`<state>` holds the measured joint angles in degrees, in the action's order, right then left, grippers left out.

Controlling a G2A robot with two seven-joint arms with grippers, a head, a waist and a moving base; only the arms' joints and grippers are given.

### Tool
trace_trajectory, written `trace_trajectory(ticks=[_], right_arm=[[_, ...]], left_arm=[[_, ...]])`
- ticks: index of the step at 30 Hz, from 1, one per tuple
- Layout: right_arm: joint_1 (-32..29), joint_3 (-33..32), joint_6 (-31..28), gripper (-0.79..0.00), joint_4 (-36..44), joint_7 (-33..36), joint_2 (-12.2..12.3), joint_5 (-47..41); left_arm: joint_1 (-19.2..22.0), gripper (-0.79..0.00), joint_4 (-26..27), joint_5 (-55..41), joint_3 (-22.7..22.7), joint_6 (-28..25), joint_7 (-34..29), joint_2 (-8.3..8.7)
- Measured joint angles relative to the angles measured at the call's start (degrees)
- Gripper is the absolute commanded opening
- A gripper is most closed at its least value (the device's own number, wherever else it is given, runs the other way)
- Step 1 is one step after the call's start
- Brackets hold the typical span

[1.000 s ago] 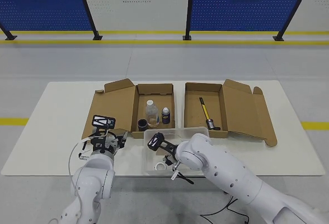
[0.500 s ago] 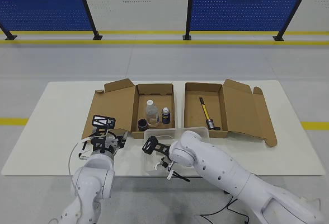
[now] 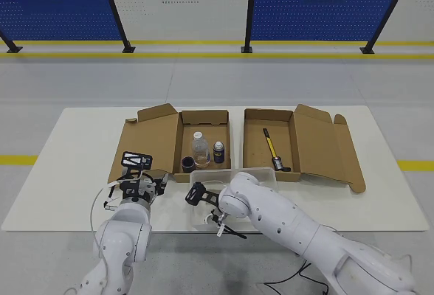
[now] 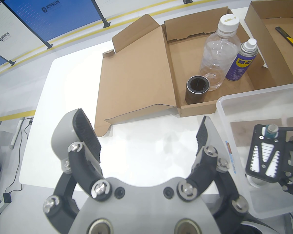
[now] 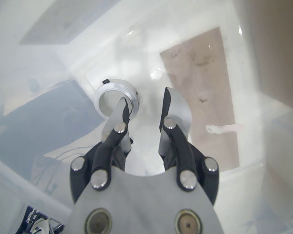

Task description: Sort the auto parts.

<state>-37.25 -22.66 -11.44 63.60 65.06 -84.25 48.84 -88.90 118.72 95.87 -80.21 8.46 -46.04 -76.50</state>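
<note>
A silver metal ring (image 5: 107,86) lies in a corner of the clear plastic bin (image 3: 254,171). My right gripper (image 5: 145,101) is down inside the bin, open, one fingertip (image 5: 124,109) over the ring's bore and the other beside the ring. My left gripper (image 4: 146,132) hangs open with nothing in it over the white table, near the bin's left wall (image 4: 224,113). The left cardboard box (image 3: 202,118) holds a black cylinder (image 4: 195,93), a clear bottle (image 4: 219,57) and a blue spray can (image 4: 243,62).
The right cardboard box (image 3: 257,122) holds a yellow-handled tool (image 3: 271,147). Both boxes have flaps spread flat on the table (image 3: 77,162). A brown patch (image 5: 205,86) and a small white piece (image 5: 222,129) lie on the bin's floor.
My right arm has shifted left and toward the near left corner of the bin. The left arm has not moved.
</note>
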Motion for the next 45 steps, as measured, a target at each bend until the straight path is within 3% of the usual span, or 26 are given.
trace_trajectory(ticks=[10,23,27,32,39,45], right_arm=[[0.54,-1.27,0.97,-0.517,-3.31,0.41,-1.02,-0.28],[-1.97,-5.76,1.64,-0.517,-0.97,1.17,0.89,1.53],[-2.51,-6.05,1.12,-0.594,-0.88,1.31,0.96,2.07],[-2.64,-6.02,0.22,-0.785,-1.69,1.85,0.67,2.31],[-2.86,-8.38,0.57,-0.785,-0.71,0.97,1.00,1.33],[-5.94,-15.02,1.73,-0.785,6.52,0.88,3.94,2.20]], left_arm=[[0.00,0.000,0.00,0.00,0.00,0.00,0.00,0.00],[0.00,0.000,0.00,0.00,0.00,0.00,0.00,0.00],[0.00,0.000,0.00,0.00,0.00,0.00,0.00,0.00],[0.00,0.000,0.00,0.00,0.00,0.00,0.00,0.00],[0.00,0.000,0.00,0.00,0.00,0.00,0.00,0.00],[0.00,0.000,0.00,0.00,0.00,0.00,0.00,0.00]])
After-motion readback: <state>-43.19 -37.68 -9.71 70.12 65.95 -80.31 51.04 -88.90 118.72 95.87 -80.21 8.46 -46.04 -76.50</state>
